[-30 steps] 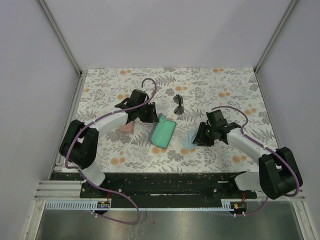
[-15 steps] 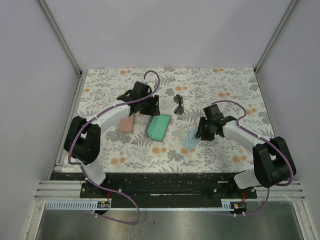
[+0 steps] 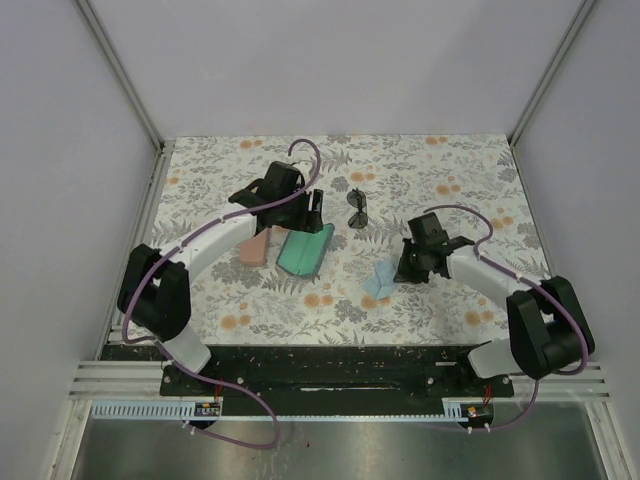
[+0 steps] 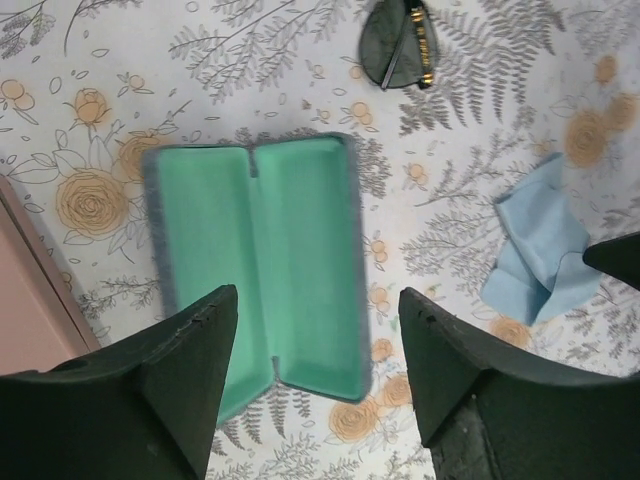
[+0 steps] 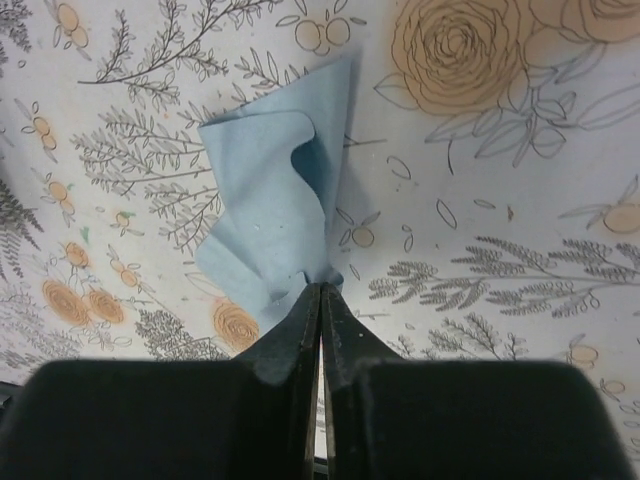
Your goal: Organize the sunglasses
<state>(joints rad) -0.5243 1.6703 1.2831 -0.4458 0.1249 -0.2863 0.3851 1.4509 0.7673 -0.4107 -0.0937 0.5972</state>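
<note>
One pair of sunglasses [image 3: 357, 208] with a thin dark frame and dark lenses lies folded on the floral table; it also shows at the top of the left wrist view [image 4: 400, 45]. A case [image 3: 305, 250] lies open, its green lining up [image 4: 260, 260]. My left gripper [image 3: 316, 205] [image 4: 318, 300] hovers open above the case, holding nothing. My right gripper [image 3: 402, 270] [image 5: 320, 288] is shut on a corner of a crumpled light blue cloth [image 3: 380, 280] [image 5: 270, 190], which rests on the table.
A pink case [image 3: 255, 248] [image 4: 25, 300] lies closed just left of the open case. The blue cloth [image 4: 540, 250] sits right of the open case. Metal rails and white walls border the floral tabletop [image 3: 460, 180].
My left gripper has opened and let go of the green-lined case, which has shifted left and back. My right gripper has shut on the blue cloth.
</note>
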